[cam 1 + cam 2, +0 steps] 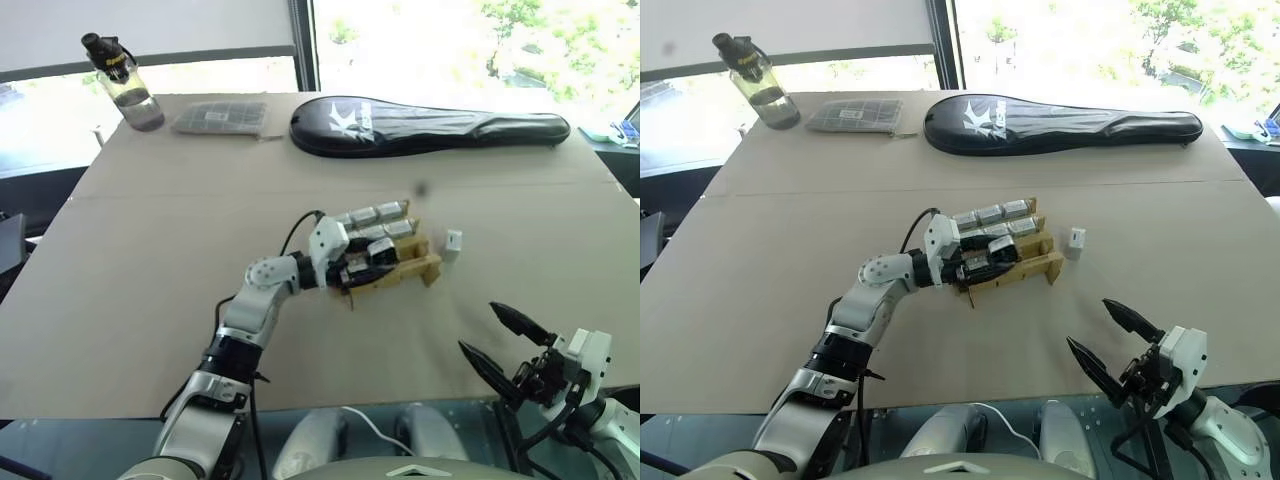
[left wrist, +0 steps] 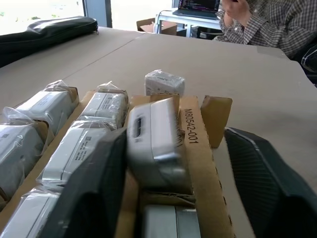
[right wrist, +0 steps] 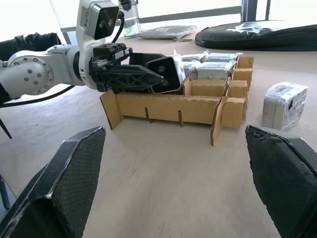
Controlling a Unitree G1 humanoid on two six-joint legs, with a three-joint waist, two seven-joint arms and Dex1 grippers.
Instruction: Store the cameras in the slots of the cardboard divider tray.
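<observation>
A broad tan worktop (image 1: 150, 300) stands before bright windows, with a person in a checked shirt (image 2: 270, 22) seated at a laptop beyond its far side in the left wrist view.

Nearest the robot, the right hand (image 1: 1108, 338) hovers over the near edge of the worktop, its two black fingers (image 3: 74, 168) spread wide and gripping nothing. Ahead of it and to its left sits the cardboard divider tray (image 3: 163, 106), well apart from its fingertips.

The left hand (image 1: 372, 254) reaches level across the near row of the tray from the tray's left end. Its fingers (image 2: 94, 198) stand parted on either side of a camera (image 2: 156, 144) that sits tilted in a near-row slot; one finger lies close against the camera's side, the other stands clear of it, so the grip looks loosened rather than closed. Whether the finger touches the camera I cannot tell.

Just beyond the left hand, the middle and far rows hold plastic-wrapped cameras (image 2: 101, 106), lying side by side in their slots. One more wrapped camera (image 1: 453, 241) stands loose on the worktop just past the tray's right end, beyond the left fingertips.

Far off, along the back edge, lie a black racket case (image 1: 430, 127), a flat grey gridded packet (image 1: 220, 118) and a water bottle (image 1: 125, 85).
</observation>
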